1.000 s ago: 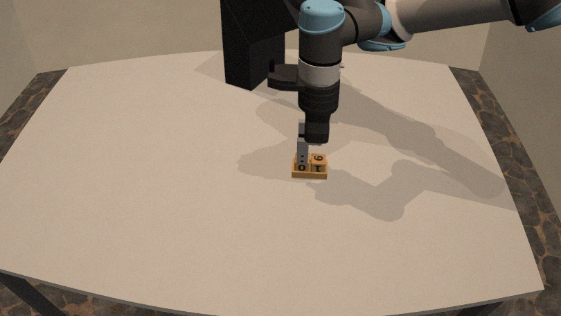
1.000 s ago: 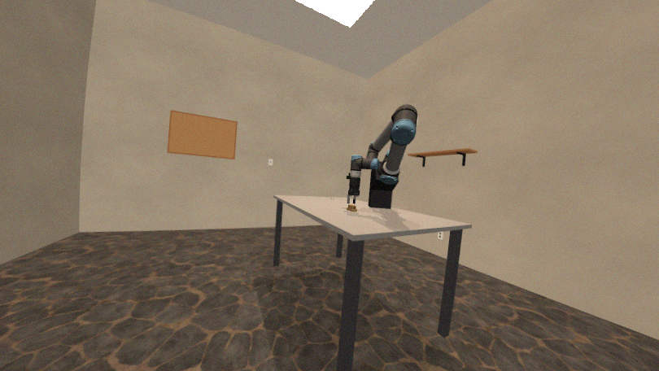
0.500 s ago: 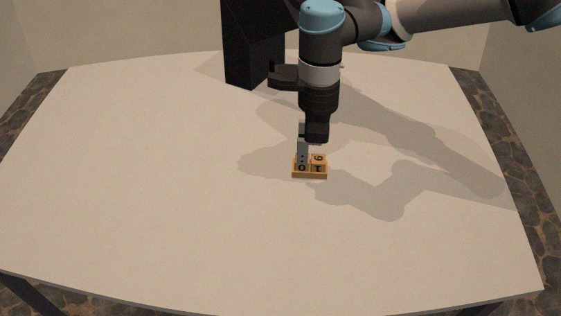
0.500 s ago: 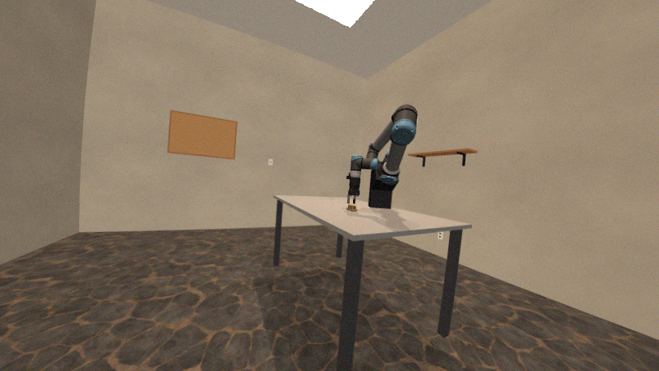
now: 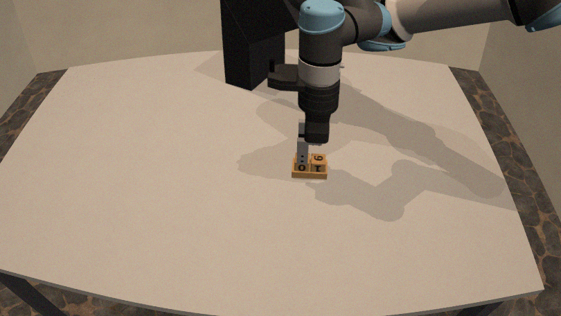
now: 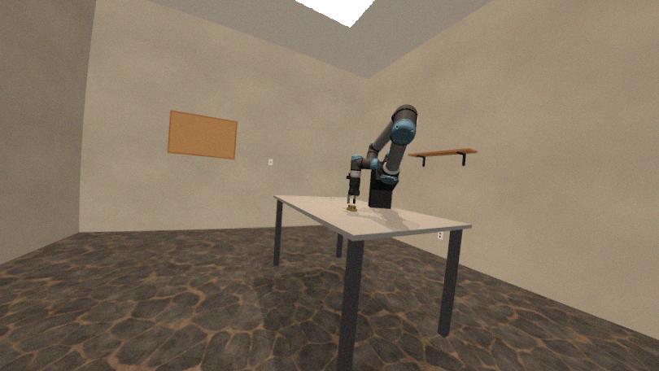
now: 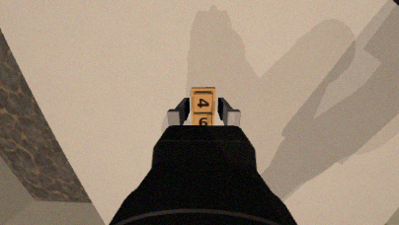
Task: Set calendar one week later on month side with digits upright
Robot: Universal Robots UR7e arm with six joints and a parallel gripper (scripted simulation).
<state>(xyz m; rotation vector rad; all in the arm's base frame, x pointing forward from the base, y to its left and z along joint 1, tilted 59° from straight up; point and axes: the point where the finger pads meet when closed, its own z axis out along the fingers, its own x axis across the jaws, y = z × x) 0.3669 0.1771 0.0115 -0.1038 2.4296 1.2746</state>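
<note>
A small wooden calendar tray (image 5: 309, 174) stands on the table with two orange cubes side by side in it. On the side facing the top camera, the left cube (image 5: 300, 166) shows 0 and the right cube (image 5: 318, 163) shows an upside-down 1, with a 6 or 9 on its top. My gripper (image 5: 302, 158) points straight down over the left cube, open, with one finger on each side of it. In the wrist view the fingers flank the cube with 4 on top (image 7: 202, 102); the other cube's top (image 7: 203, 119) is partly hidden. No month name is visible.
The arm's black base pedestal (image 5: 251, 43) stands at the back of the table, behind the tray. In the exterior view the tray (image 6: 351, 210) is tiny, near the table's middle. The table edges lie far from the tray on all sides.
</note>
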